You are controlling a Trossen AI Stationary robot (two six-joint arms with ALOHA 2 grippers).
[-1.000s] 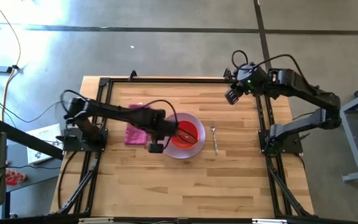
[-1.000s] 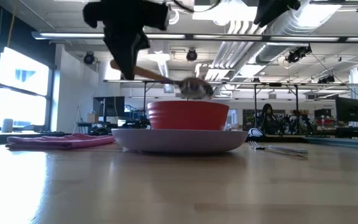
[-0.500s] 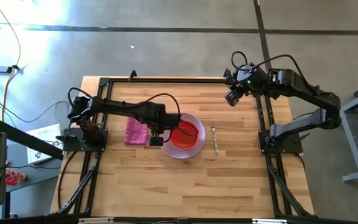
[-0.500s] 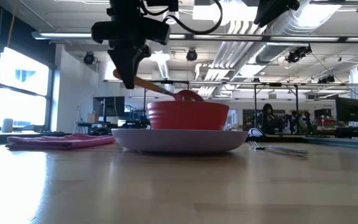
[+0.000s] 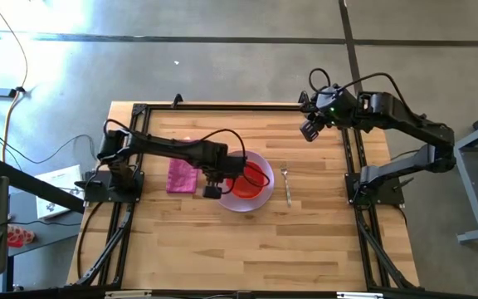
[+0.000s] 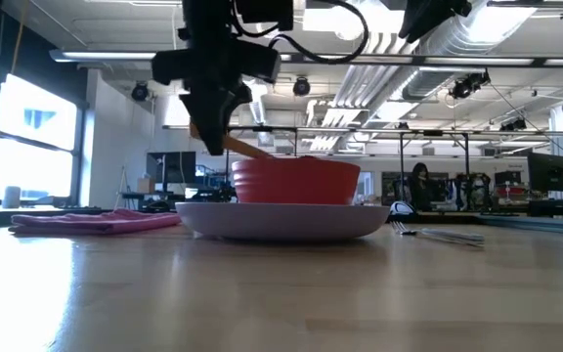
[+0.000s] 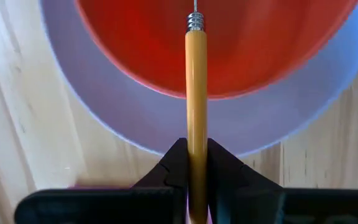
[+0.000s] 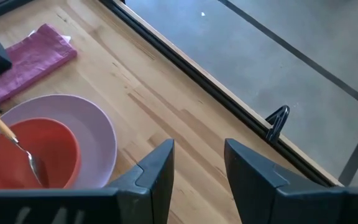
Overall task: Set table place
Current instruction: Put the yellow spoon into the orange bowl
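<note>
My left gripper pinches the yellow-handled spoon over the small red bowl at table centre — right gripper, two o'clock, gapes empty.

On the table the bowl sits on the plate. The napkin lies left of the plate, the fork right. The spoon leans into the bowl.
</note>
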